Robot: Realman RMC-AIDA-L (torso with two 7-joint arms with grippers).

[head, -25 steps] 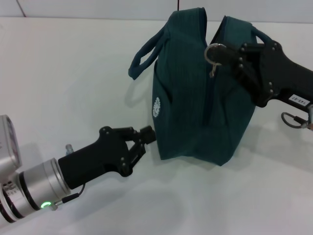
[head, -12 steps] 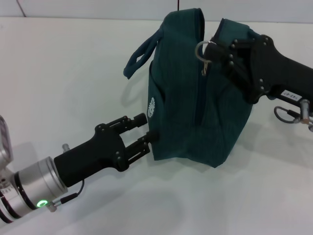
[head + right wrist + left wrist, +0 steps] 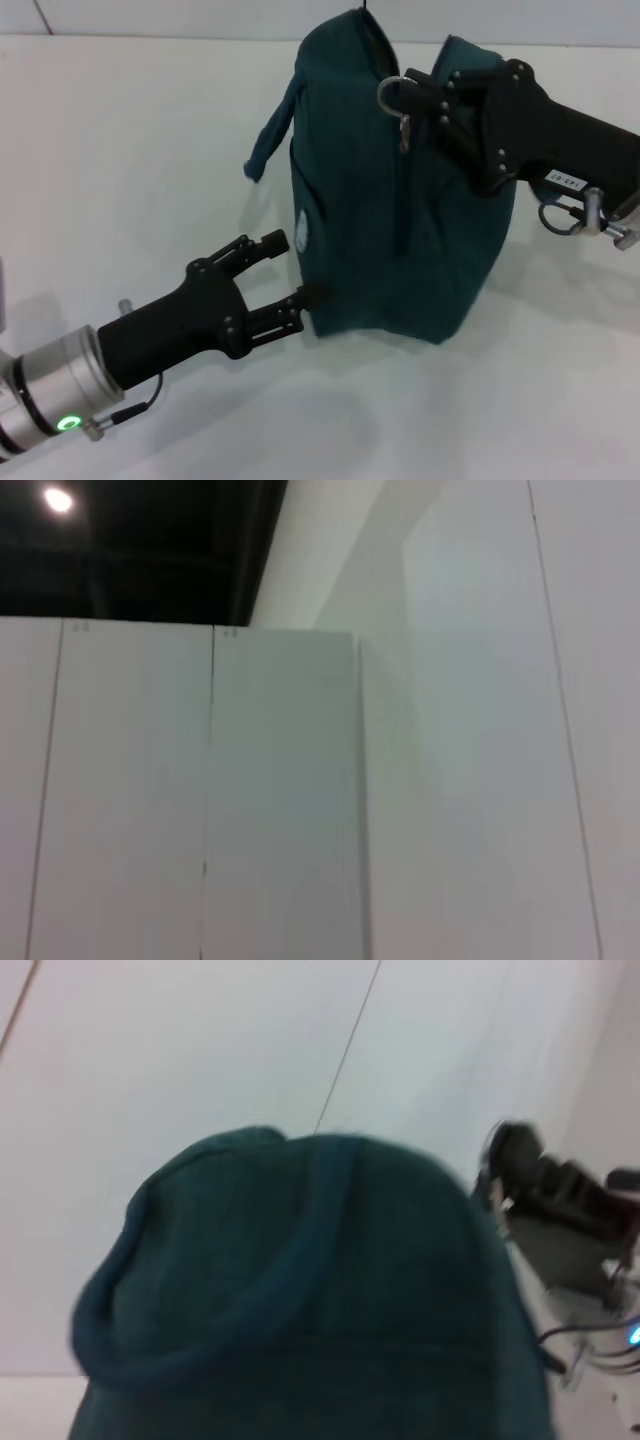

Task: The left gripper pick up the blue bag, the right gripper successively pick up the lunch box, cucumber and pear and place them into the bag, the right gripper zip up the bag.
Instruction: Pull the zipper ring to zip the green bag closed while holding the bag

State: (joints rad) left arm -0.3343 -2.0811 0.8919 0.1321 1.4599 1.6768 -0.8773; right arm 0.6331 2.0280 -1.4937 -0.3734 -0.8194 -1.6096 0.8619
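On the left of the head view, the left claw stands with its fingers spread apart at the lower left side of the blue bag; one finger tip meets the bag's bottom corner, but nothing is clamped. The bag stands upright on the white counter, leaning a little, its loop handle drooping off the left side. It is soft cloth that folds and sags, so it will likely give under any push and needs steadying at a seam or corner while the zip is drawn. Its contents are hidden; the zip line down the front looks mostly drawn together. Farther right, the right claw is closed on the metal ring of the zipper pull near the bag's top, a small firm hold well suited to pulling.
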